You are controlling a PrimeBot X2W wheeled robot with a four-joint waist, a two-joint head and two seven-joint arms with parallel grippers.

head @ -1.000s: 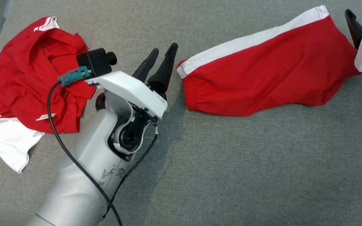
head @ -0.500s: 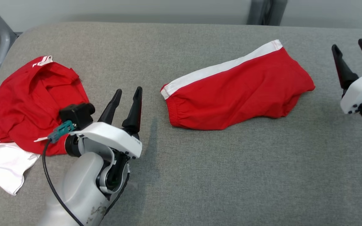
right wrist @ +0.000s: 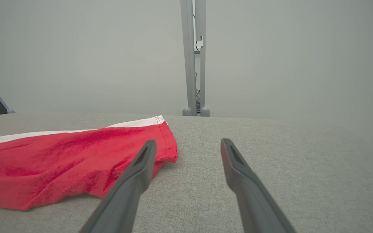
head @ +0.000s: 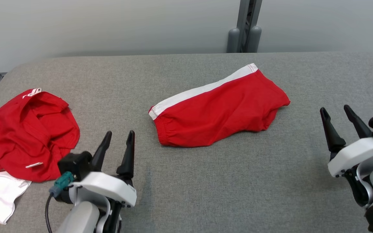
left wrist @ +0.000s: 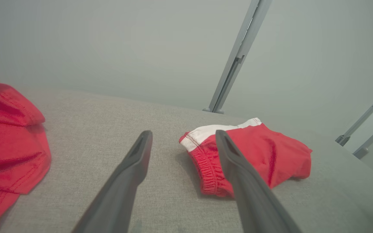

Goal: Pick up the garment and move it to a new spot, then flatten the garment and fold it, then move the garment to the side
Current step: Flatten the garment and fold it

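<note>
garment [head: 219, 110]: folded, middle of counter [head: 238, 187], lying free | left end effector [head: 120, 132]: wide, empty, between garment and crumpled red-and-white pile [head: 24, 136] | right end effector [head: 334, 108]: wide, empty, well right of garment | grey post [head: 244, 29]: behind counter

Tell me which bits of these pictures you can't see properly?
Crumpled red and white clothes: head view, the left edge cuts them off.
Folded red garment with a white stripe: left wrist view, a dark finger of the left gripper covers part of its waistband.
Grey metal post: head view, the top edge cuts off its upper part.
Underside of that garment: hidden against the grey fabric surface.
</note>
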